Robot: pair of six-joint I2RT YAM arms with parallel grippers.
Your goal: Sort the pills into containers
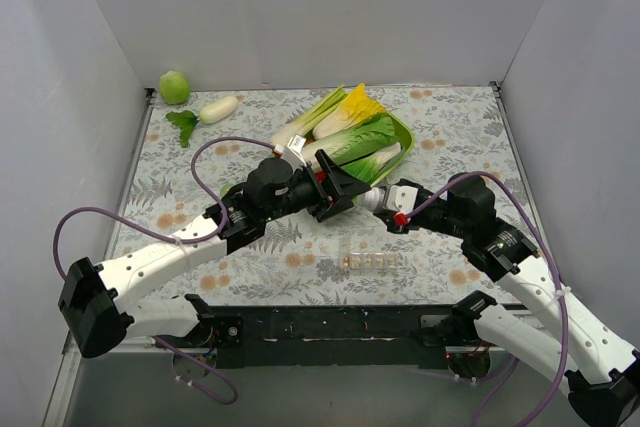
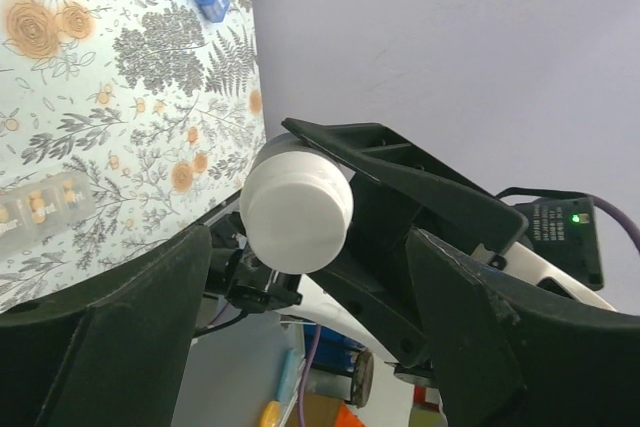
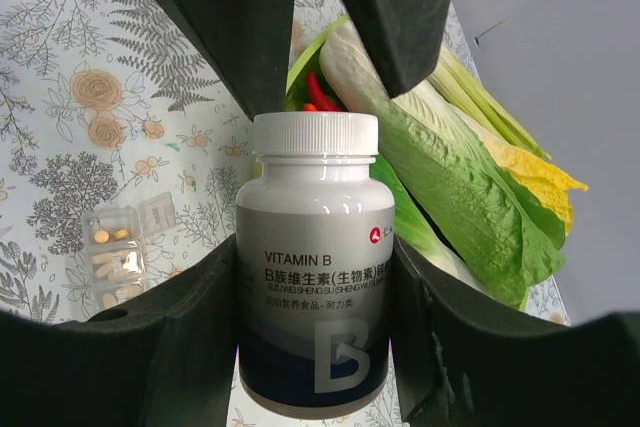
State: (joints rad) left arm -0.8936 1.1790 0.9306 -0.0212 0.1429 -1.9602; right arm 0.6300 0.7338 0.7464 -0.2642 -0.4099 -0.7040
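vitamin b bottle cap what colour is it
White. The cap of the vitamin B bottle shows best in the right wrist view.

Containers (image 1: 372, 261) in front of bowl (image 1: 406, 134)

A tabletop (image 1: 455, 137) printed with ferns and orange flowers is enclosed by plain white walls (image 1: 320, 7) along its far, left and right edges.

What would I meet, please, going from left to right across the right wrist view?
A translucent plastic strip of pill compartments, then a white Vitamin B bottle, then green leafy vegetables.
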